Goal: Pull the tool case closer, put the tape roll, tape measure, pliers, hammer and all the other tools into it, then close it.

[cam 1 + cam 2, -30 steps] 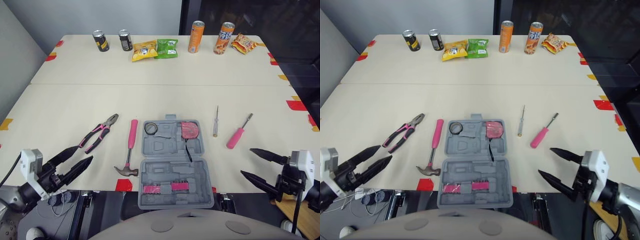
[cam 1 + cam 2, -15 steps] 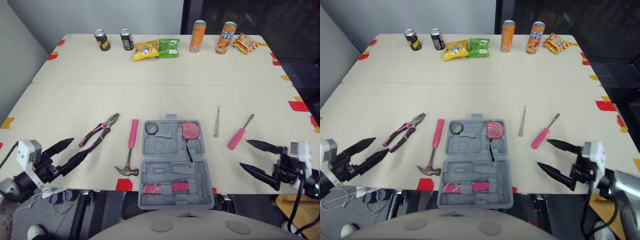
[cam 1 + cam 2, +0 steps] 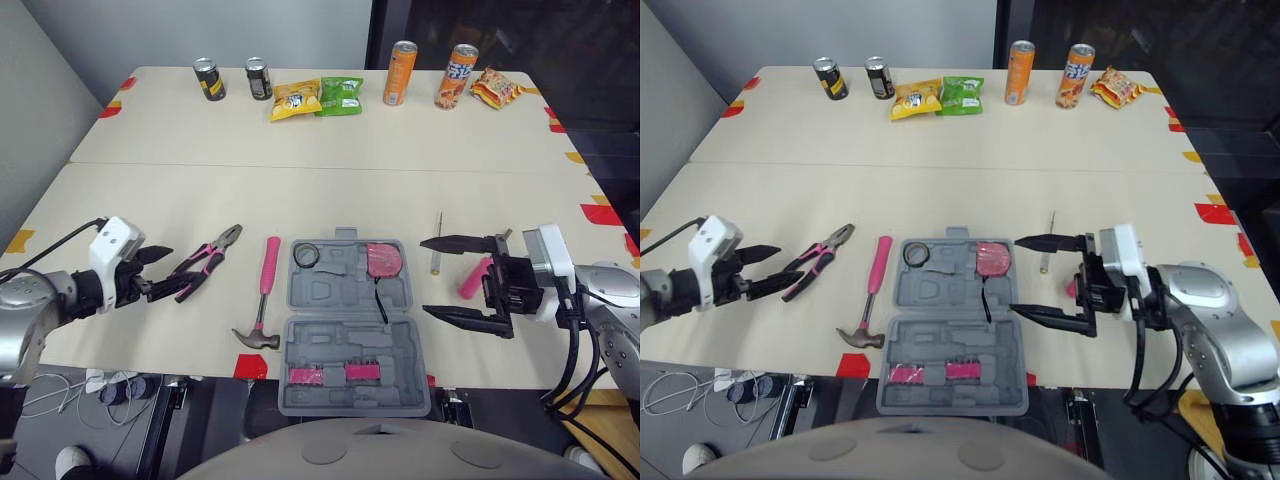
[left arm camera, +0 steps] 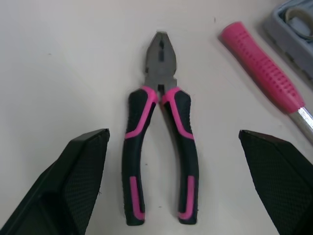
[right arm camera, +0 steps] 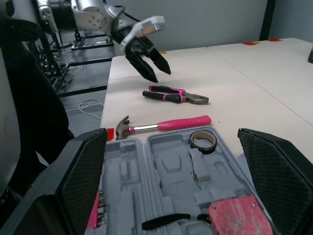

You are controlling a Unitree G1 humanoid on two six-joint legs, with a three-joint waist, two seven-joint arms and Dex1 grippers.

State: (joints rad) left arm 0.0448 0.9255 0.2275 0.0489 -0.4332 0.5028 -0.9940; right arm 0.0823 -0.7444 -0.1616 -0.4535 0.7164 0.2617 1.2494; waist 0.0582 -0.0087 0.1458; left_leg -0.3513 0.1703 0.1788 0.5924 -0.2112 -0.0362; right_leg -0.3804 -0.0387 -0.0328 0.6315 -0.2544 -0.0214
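The grey tool case [image 3: 330, 345] lies open at the table's front edge. A tape roll [image 3: 303, 256] and a pink tape measure [image 3: 380, 260] sit in its far half. The pink-handled hammer [image 3: 262, 300] lies just left of the case, and the pliers [image 3: 205, 263] lie further left. My left gripper [image 3: 175, 270] is open, its fingers [image 4: 78, 181] at either side of the pliers' handles [image 4: 161, 161]. My right gripper [image 3: 424, 277] is wide open at the case's right edge. A thin screwdriver [image 3: 438, 243] and a pink-handled one [image 3: 470, 280] lie behind it.
Two dark cans [image 3: 208, 79], snack bags [image 3: 318, 98] and two orange cans [image 3: 400, 73] line the table's far edge. Red tape marks [image 3: 598, 213] dot the table's sides. Bare tabletop stretches between the tools and the far row.
Both arms moved in from the table's front corners. The left gripper moved in to the pliers' handles. The right gripper swung left to the case's right edge.
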